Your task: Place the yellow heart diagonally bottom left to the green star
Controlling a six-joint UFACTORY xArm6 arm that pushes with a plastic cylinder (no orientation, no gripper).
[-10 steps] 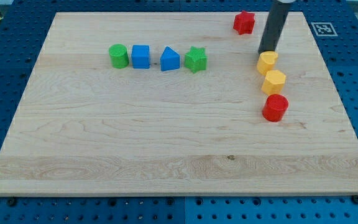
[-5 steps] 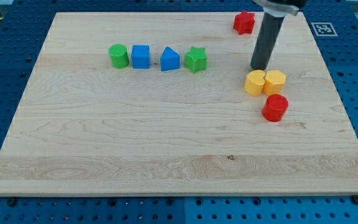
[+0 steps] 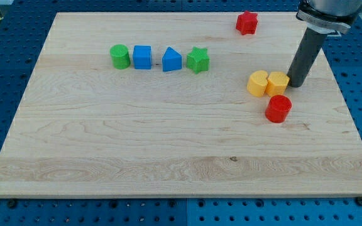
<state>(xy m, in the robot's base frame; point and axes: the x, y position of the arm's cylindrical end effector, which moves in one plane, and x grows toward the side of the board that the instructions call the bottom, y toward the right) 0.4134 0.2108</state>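
The yellow heart [image 3: 256, 83] lies right of the board's middle, touching a yellow hexagon [image 3: 277, 83] on its right. The green star [image 3: 198, 59] stands up and to the left of them, at the right end of a row of blocks. My tip [image 3: 296, 83] is down on the board just right of the yellow hexagon, touching or nearly touching it. The rod rises from it toward the view's top right.
A red cylinder [image 3: 278, 108] sits just below the yellow hexagon. A red star [image 3: 246, 22] is near the top edge. Left of the green star stand a blue triangular block [image 3: 172, 59], a blue cube [image 3: 142, 57] and a green cylinder [image 3: 119, 56].
My tip pushed the yellow heart down and left until it lay beside the yellow hexagon. Then the tip moved around to the right of the hexagon.
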